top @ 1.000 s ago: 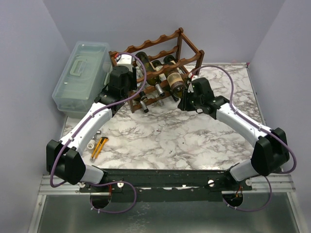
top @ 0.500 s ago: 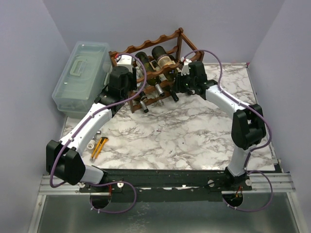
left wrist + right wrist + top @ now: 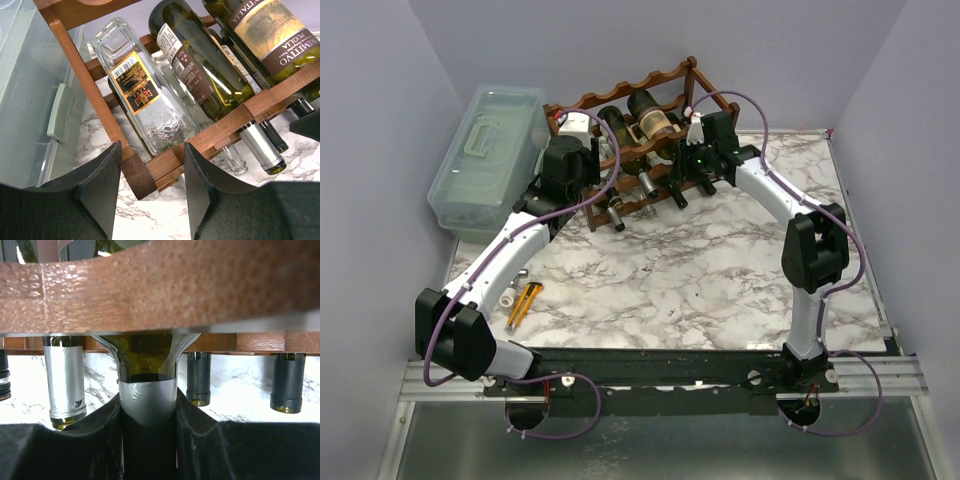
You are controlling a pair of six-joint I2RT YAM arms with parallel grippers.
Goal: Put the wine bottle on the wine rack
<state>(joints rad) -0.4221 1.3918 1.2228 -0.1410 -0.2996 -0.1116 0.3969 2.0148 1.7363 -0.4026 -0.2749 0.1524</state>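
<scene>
The dark reddish-brown wine rack (image 3: 640,85) stands at the back of the marble table and holds several bottles. My right gripper (image 3: 692,150) is shut on the silver-foiled neck of a dark green wine bottle (image 3: 655,120) with a tan label. The bottle lies in an upper tier of the rack. In the right wrist view the neck (image 3: 147,390) sits between my fingers (image 3: 195,430), just under a wavy rail (image 3: 160,285). My left gripper (image 3: 152,165) is closed on the rack's front-left corner post (image 3: 135,175). The left finger touches the post.
A pale green translucent plastic box (image 3: 485,155) stands left of the rack. A clear square bottle (image 3: 140,100) and green bottles (image 3: 200,65) lie in the lower tiers, necks sticking out toward me. A yellow cutter (image 3: 523,303) lies at the front left.
My right arm has carried the wine bottle from in front of the rack back into an upper tier, then pushed it further in. The left arm has not moved.
</scene>
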